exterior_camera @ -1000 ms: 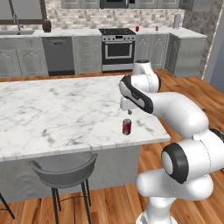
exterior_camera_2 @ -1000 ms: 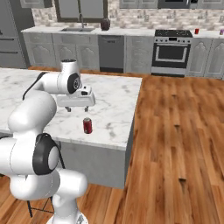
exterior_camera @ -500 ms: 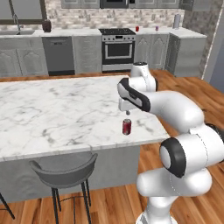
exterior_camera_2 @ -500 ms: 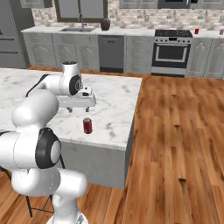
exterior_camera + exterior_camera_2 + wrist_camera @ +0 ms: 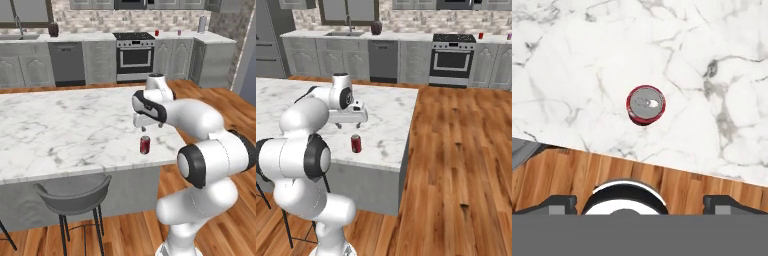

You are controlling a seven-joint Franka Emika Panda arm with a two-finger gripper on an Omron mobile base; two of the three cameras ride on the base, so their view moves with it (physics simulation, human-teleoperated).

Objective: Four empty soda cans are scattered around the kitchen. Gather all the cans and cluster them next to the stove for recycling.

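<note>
A red soda can (image 5: pixel 144 145) stands upright on the marble island counter (image 5: pixel 60 125), near the counter's front edge and close to its corner on the stove's side of the room. The gripper (image 5: pixel 151 128) hangs higher than the can but off to the robot base's side of it, clear of it, pointing down, with its jaws spread wide and nothing between them. In the hand view the can's silver top (image 5: pixel 646 102) sits in the middle of the marble, with the counter edge and wood floor (image 5: pixel 572 175) just below it. The stove (image 5: pixel 134 56) stands against the far wall, well apart from the island, and two more cans, one red and one purple, rest on the counter just beside the stove's right side. A grey stool (image 5: pixel 75 197) is tucked under the island's front edge.
</note>
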